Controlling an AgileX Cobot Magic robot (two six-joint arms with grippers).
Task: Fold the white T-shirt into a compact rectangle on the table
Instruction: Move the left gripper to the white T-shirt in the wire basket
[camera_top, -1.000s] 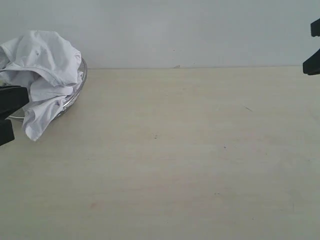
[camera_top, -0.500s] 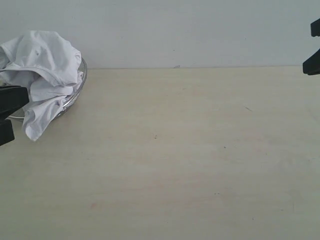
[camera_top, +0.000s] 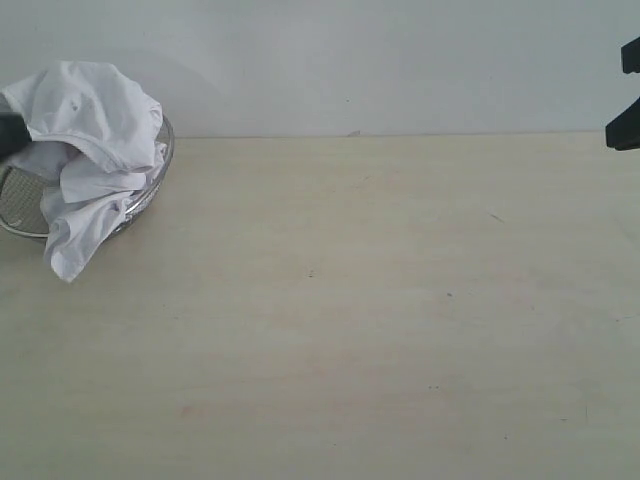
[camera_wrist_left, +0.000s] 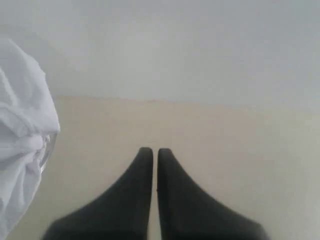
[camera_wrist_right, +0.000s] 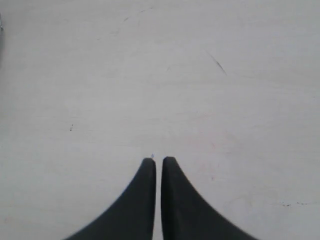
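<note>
The white T-shirt (camera_top: 92, 140) lies crumpled in a heap at the far left of the table (camera_top: 350, 320), spilling over a round metal basket; its lettering and tag are hidden. In the left wrist view the shirt (camera_wrist_left: 20, 150) bulges beside my left gripper (camera_wrist_left: 150, 151), which is shut and empty, apart from the cloth. In the exterior view only a dark blurred bit of the left arm (camera_top: 8, 128) shows at the left edge. My right gripper (camera_wrist_right: 157, 161) is shut and empty above bare tabletop (camera_wrist_right: 150, 75); its arm (camera_top: 626, 120) pokes in at the right edge.
A round wire-mesh basket (camera_top: 150, 185) holds the shirt at the table's back left, near the pale wall (camera_top: 400, 60). Small dark specks (camera_top: 449, 294) dot the wood.
The left arm has risen and pulled back: its black fingers at the left edge beside the basket are gone, leaving a dark blur higher up. The shirt and right arm are unmoved.
</note>
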